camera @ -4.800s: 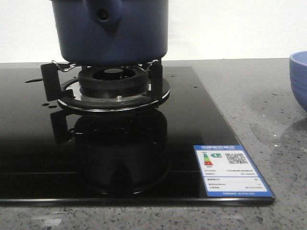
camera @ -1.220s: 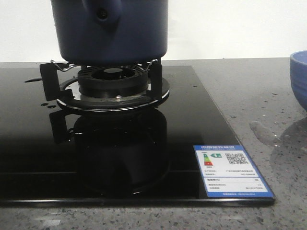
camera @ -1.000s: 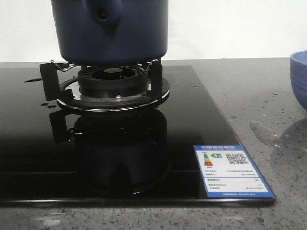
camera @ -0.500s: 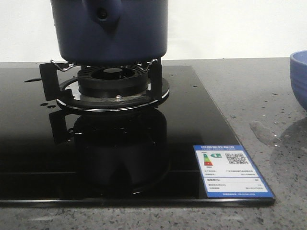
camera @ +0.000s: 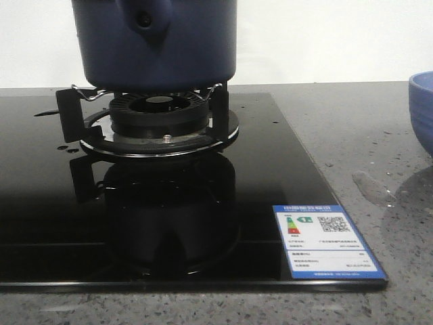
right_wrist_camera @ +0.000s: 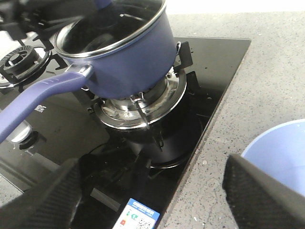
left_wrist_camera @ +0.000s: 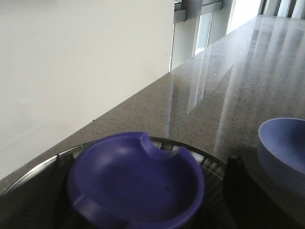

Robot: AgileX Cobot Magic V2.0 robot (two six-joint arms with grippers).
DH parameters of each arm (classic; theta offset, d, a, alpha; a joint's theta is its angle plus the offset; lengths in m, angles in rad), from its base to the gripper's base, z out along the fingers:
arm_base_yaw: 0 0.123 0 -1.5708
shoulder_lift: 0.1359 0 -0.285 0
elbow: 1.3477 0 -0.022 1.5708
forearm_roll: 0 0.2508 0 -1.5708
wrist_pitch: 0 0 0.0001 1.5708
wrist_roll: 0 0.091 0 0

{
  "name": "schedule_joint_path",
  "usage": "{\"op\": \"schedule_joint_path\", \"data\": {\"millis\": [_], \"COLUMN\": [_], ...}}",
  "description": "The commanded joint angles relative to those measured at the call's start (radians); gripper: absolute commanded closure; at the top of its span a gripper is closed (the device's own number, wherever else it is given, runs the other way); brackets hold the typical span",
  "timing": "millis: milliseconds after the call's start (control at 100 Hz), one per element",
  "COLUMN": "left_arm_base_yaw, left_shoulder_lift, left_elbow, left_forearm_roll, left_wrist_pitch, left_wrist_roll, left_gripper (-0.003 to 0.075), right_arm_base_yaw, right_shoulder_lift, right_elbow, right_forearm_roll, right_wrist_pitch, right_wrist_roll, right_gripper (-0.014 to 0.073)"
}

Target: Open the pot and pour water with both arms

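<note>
Setting, front view: Grey speckled worktop [camera: 352,122] against a white wall carried a black glass hob [camera: 270,169]. No tool was in this view.
Pot, front view: the pot [camera: 162,47] sat on the burner grate [camera: 159,112], its handle stub [camera: 144,17] facing the camera. A lighter blue bowl [camera: 423,112] stood well apart at the right edge.
Left tool, left wrist view: the left tool [left_wrist_camera: 143,200] hung over a blue lid knob [left_wrist_camera: 136,183] on a metal-rimmed glass lid [left_wrist_camera: 205,155]. Dark fingers [left_wrist_camera: 238,191] flanked the knob, but whether they clamped it could not be determined.
Right tool, right wrist view: the right tool [right_wrist_camera: 152,205] was spread wide and empty, above the near hob edge.
Pot relative to right tool: the pot was covered on the grate, ahead of the fingers and well apart. Its long handle [right_wrist_camera: 38,102] ran off to one side; the bowl lay beside the other finger.
Handling, judged: rigid and heavy if filled, contents liable to slosh. Smooth walls offer poor purchase.
Grasp point, judged: the long handle, close to the wall.
</note>
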Motion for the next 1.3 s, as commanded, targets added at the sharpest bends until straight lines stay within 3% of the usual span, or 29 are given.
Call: {"op": "schedule_joint_path", "data": {"millis": [0, 90, 300, 410, 570, 740, 920, 1100, 1290], "left_arm_base_yaw": [-0.016, -0.018, -0.018, -0.018, -0.005, 0.028, 0.099, 0.190, 0.238], "left_shoulder_lift": [-0.021, -0.019, -0.019, -0.019, -0.046, -0.126, -0.245, -0.385, -0.534], "left_elbow": [-0.045, -0.050, -0.052, -0.052, -0.056, -0.063, -0.059, 0.009, 0.142], "left_forearm_roll": [-0.061, -0.063, -0.063, -0.072, -0.122, -0.117, -0.049, 0.005, 0.003], "left_wrist_pitch": [0.039, 0.039, 0.056, 0.074, 0.067, 0.041, -0.012, -0.094, -0.149], "left_wrist_roll": [0.004, 0.004, 0.004, 0.002, 0.000, -0.019, -0.138, -0.229, -0.280], "left_gripper": [0.0178, 0.0212, 0.0482, 0.0547, 0.0547, 0.0522, 0.0427, 0.0424, 0.0424], "right_arm_base_yaw": [0.002, 0.002, 0.002, 0.002, 0.002, 0.002, 0.002, 0.002, 0.002], "right_shoulder_lift": [0.010, 0.010, 0.010, 0.010, 0.010, 0.010, 0.010, 0.010, 0.030], "right_elbow": [-0.034, -0.034, -0.034, -0.034, -0.034, -0.034, -0.034, -0.034, -0.048], "right_forearm_roll": [0.049, 0.049, 0.049, 0.049, 0.049, 0.049, 0.049, 0.049, 0.029], "right_wrist_pitch": [-0.049, -0.049, -0.049, -0.049, -0.049, -0.050, -0.058, -0.077, -0.230], "right_wrist_roll": [-0.012, -0.012, -0.012, -0.012, -0.012, -0.012, -0.012, -0.012, 0.015], "right_gripper": [0.0039, 0.0039, 0.0040, 0.0065, 0.0120, 0.0123, 0.0123, 0.0123, 0.0123]}}
